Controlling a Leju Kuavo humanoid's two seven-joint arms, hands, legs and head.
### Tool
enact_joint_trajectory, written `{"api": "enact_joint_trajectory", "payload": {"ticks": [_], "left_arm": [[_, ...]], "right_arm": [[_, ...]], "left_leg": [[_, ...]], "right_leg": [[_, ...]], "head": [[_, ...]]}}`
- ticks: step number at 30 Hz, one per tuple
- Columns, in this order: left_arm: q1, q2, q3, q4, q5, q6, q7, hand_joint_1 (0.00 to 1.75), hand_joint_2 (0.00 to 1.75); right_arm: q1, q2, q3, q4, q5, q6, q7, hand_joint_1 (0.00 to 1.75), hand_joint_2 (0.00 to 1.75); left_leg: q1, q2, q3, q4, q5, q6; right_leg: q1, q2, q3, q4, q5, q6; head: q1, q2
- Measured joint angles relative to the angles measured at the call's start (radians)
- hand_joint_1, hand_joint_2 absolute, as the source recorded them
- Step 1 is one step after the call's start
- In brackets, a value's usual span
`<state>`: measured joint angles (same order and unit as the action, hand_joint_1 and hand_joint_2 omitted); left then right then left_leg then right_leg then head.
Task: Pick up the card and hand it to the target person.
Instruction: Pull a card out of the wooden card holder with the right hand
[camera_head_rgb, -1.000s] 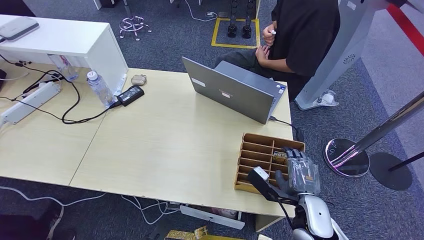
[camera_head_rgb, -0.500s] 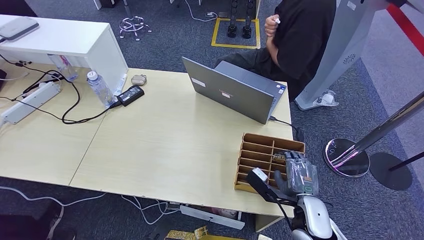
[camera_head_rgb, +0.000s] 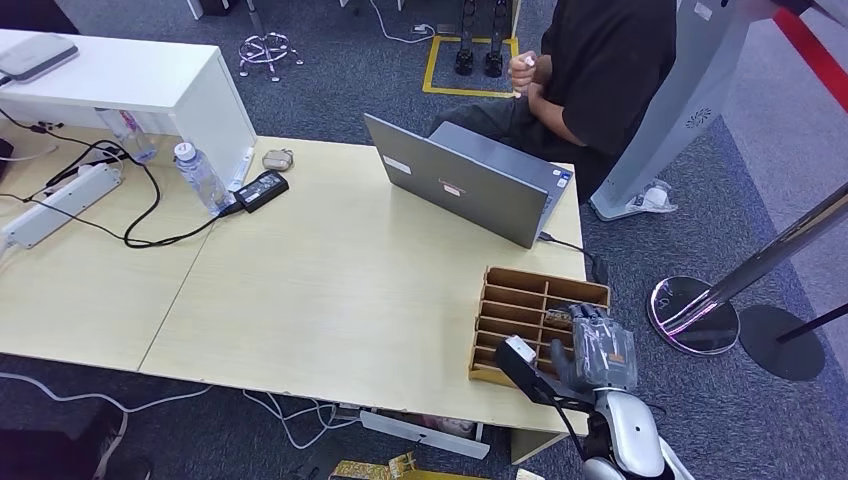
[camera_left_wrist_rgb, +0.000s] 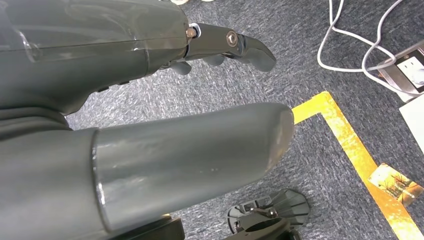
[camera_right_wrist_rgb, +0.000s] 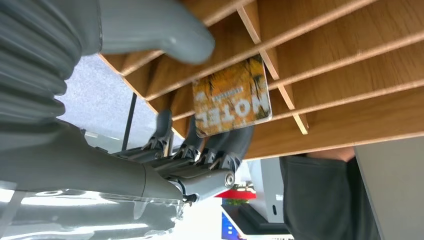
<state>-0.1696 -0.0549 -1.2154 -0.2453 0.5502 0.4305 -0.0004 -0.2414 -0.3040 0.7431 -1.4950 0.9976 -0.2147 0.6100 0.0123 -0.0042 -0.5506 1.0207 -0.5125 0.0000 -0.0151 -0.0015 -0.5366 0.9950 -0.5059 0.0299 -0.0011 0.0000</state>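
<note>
Your right hand (camera_head_rgb: 598, 345), lower right of the head view, has its fingers (camera_right_wrist_rgb: 220, 145) against the hotel card (camera_right_wrist_rgb: 231, 97) in the wooden organizer (camera_head_rgb: 520, 300), thumb apart; grip unclear.

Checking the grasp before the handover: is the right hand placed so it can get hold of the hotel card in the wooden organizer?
Probably yes. The right hand is already at the wooden organizer, its fingers lying against the hotel card and the thumb on its other side. Nothing blocks it, though a firm grip isn't clear yet.
</note>
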Motion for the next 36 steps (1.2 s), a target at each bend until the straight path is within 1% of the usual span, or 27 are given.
{"api": "enact_joint_trajectory", "payload": {"ticks": [1,3,16,36], "left_arm": [[0.0,0.0,0.0,0.0,0.0,0.0,0.0,0.0,0.0],[0.0,0.0,0.0,0.0,0.0,0.0,0.0,0.0,0.0],[0.0,0.0,0.0,0.0,0.0,0.0,0.0,0.0,0.0],[0.0,0.0,0.0,0.0,0.0,0.0,0.0,0.0,0.0]], "right_arm": [[-0.001,0.0,0.0,0.0,0.0,-0.002,0.0,1.37,1.75],[-0.004,0.0,0.0,0.0,0.0,-0.004,0.0,1.4,1.75],[-0.006,0.001,0.0,0.005,0.0,-0.009,-0.003,1.34,1.75],[-0.007,0.001,0.0,0.005,0.006,-0.013,-0.003,1.37,1.75]], "left_leg": [[0.0,0.0,0.0,0.0,0.0,0.0],[0.0,0.0,0.0,0.0,0.0,0.0],[0.0,0.0,0.0,0.0,0.0,0.0],[0.0,0.0,0.0,0.0,0.0,0.0]], "right_leg": [[0.0,0.0,0.0,0.0,0.0,0.0],[0.0,0.0,0.0,0.0,0.0,0.0],[0.0,0.0,0.0,0.0,0.0,0.0],[0.0,0.0,0.0,0.0,0.0,0.0]], "head": [[0.0,0.0],[0.0,0.0],[0.0,0.0],[0.0,0.0]]}}
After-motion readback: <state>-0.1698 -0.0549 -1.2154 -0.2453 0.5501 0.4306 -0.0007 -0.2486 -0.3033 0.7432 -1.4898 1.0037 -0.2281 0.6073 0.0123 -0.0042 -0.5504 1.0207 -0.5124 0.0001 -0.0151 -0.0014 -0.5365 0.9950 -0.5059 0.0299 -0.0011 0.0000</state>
